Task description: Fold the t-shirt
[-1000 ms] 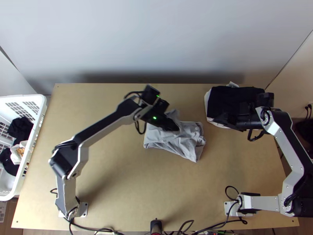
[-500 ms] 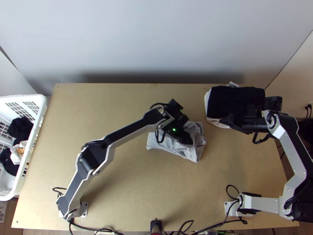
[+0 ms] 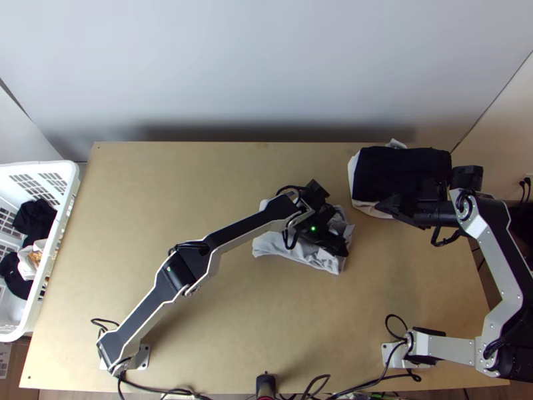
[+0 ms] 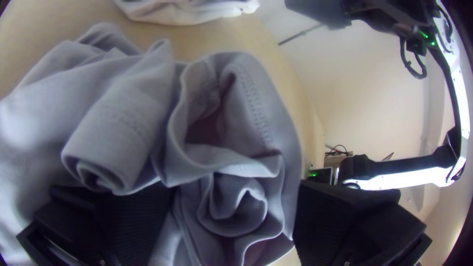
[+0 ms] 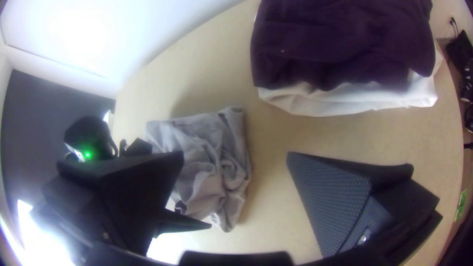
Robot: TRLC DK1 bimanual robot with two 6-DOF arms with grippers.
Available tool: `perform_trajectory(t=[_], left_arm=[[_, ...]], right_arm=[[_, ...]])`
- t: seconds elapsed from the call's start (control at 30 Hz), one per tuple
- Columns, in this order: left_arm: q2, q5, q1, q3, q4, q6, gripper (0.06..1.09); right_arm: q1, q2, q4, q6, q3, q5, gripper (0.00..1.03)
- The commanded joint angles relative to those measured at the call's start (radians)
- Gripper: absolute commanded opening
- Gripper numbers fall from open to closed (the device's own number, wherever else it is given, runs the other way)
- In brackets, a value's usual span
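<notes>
1. Top view: the grey t-shirt (image 3: 270,245) lies bunched, left of and nearer than the folded pile (image 3: 400,167).
2. Left gripper (image 3: 338,247), left of the pile: fingers apart, shirt cloth between.
3. Right gripper (image 3: 383,206), by the pile's near edge: fingers apart.

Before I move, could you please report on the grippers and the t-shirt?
Left gripper open at t-shirt. T-shirt bunched, left arm above. Right gripper open near clothes stack.
</notes>
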Motion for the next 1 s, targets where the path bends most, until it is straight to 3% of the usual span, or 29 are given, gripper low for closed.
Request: perform_trajectory(t=[0.0,0.27,0.5,0.63,0.77,0.83,0.87,0.97], left_arm=[[-0.024,-0.012,0.014,0.054,0.058,-0.104,1.04],[-0.147,-0.002,0.068,0.054,0.110,-0.255,1.04],[-0.174,-0.005,0.093,0.045,0.093,-0.267,1.04],[-0.193,-0.074,0.094,0.034,0.025,-0.173,1.04],[-0.197,-0.193,0.116,0.017,-0.160,0.019,1.04],[-0.199,-0.258,0.135,-0.006,-0.255,0.100,1.04],[-0.200,-0.270,0.151,-0.020,-0.291,0.118,1.04],[-0.243,-0.298,0.198,-0.123,-0.301,0.178,1.04]], right_arm=[[0.005,-0.009,0.002,0.000,-0.002,-0.004,0.97],[0.013,-0.027,0.020,0.003,-0.054,-0.007,0.98],[0.027,-0.035,0.037,0.008,-0.071,-0.007,0.98],[0.054,-0.035,0.037,0.006,-0.063,-0.007,0.98],[0.163,-0.043,0.025,0.025,-0.017,-0.019,0.98],[0.240,-0.018,-0.037,0.034,0.036,-0.058,0.98],[0.271,0.006,-0.080,0.048,0.064,-0.119,0.98],[0.363,0.049,-0.153,0.060,0.130,-0.193,0.98]])
